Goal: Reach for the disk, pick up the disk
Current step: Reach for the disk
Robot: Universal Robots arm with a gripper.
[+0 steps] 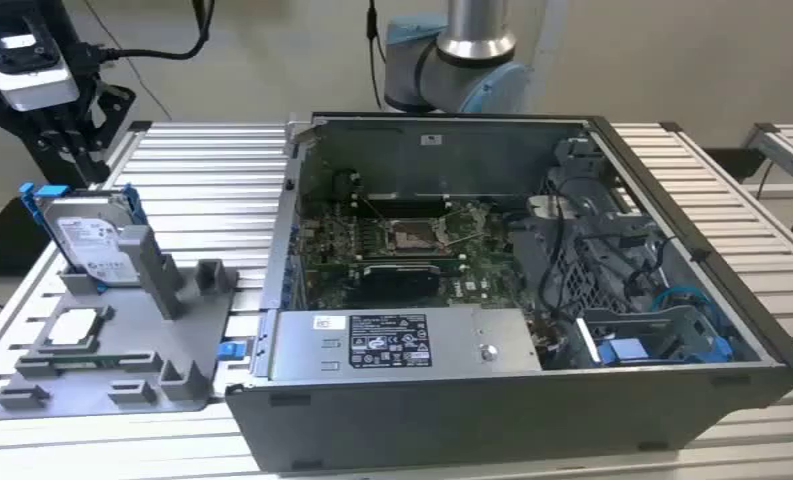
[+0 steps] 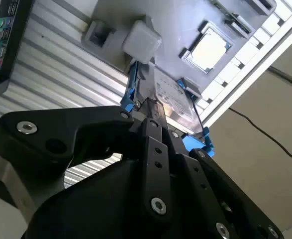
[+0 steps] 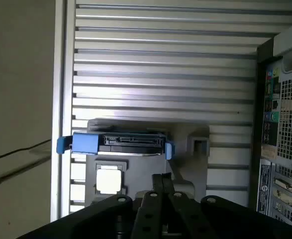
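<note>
gripper (image 1: pixel 73 150) hovers high at the exterior view's left, fingers clenched together on nothing. close beneath it, untouched, the disk (image 1: pixel 92 238) stands on edge in its blue bracket, slotted into the grey fixture (image 1: pixel 183 340), on the side away from the open computer case (image 1: pixel 503 420).

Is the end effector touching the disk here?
Apart. In the first wrist view the grey holder shows between the end effector and the disk.
</note>
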